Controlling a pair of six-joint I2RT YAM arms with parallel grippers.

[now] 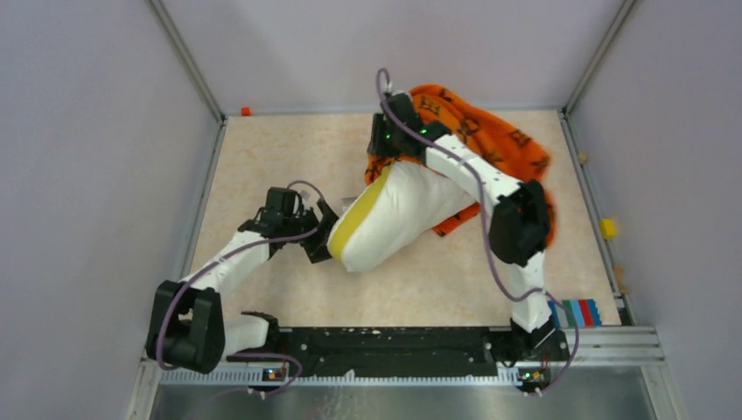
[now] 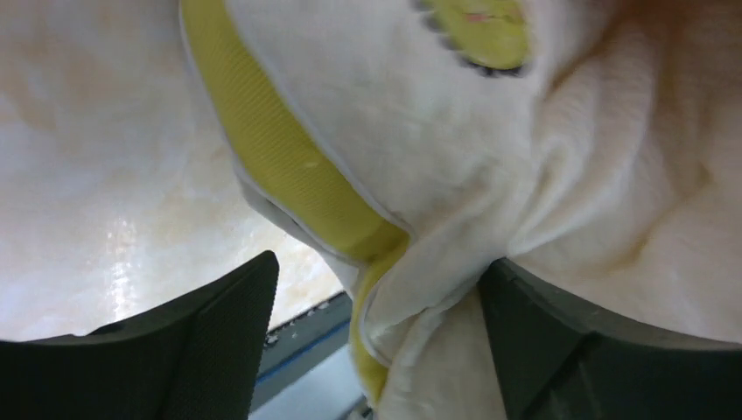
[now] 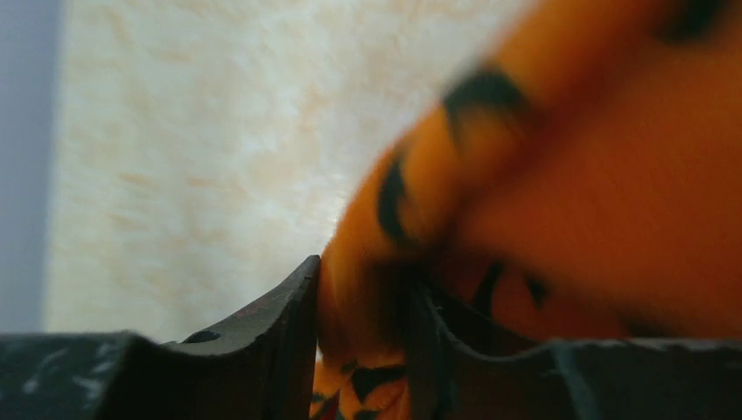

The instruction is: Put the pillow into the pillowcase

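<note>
Pillow [image 1: 402, 214] is lying on the table [image 1: 262, 157] about mid-scene, with the yellow-trim end toward the left arm. Its far end looks tucked into the mouth of the pillowcase [image 1: 490, 131], since orange cloth shows on both sides of it. Most of the pillow is outside though, so it's barely in. The rest of the pillowcase is heaped up behind it toward the back right. Left gripper [image 1: 325, 229] is right at the yellow-trimmed end with its jaws spread wide. The wrist view shows a bunched pillow corner between them, pressed against one finger [image 2: 542, 350] with a clear gap to the other, so it's not clamped. Right gripper [image 3: 363, 271] is at the pillowcase mouth with orange cloth filling the narrow gap between its fingers. That view's blurry, so I can't tell if it's actually pinching.
</note>
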